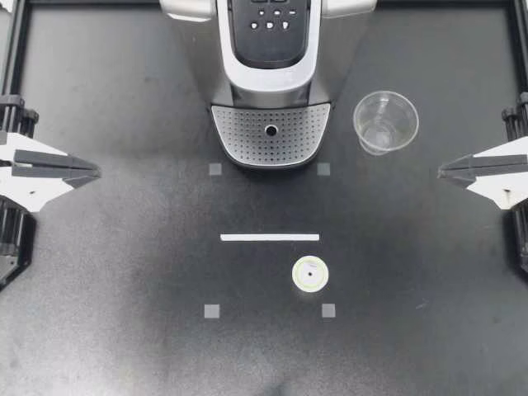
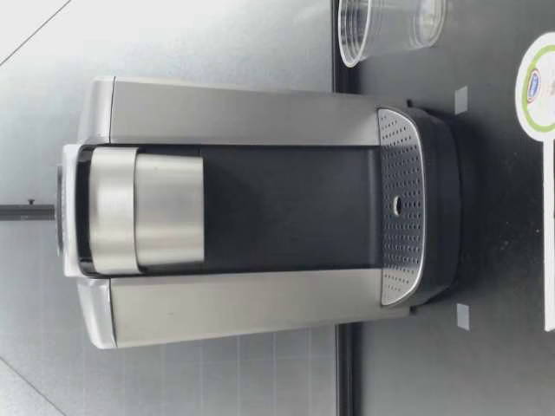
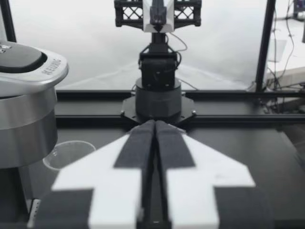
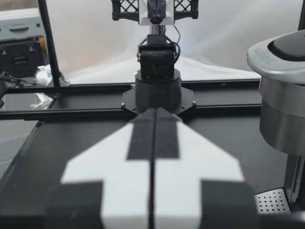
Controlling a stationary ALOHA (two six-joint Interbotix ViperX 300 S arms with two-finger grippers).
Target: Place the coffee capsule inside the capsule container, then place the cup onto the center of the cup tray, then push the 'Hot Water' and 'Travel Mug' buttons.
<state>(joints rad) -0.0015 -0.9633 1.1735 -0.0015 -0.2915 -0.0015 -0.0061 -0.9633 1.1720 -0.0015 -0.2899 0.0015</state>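
The coffee machine stands at the back middle of the table, its perforated cup tray bare and its lid down. A clear plastic cup stands upright just right of the tray. The white coffee capsule with a green rim rests in front of the machine, past a white tape line. My left gripper is shut and empty at the left table edge. My right gripper is shut and empty at the right edge. In the low view the cup and capsule show beside the machine.
Small grey square markers frame the area around the tape line and capsule. Black frame rails run along the table's back and sides. In each wrist view the other arm's base stands across the table.
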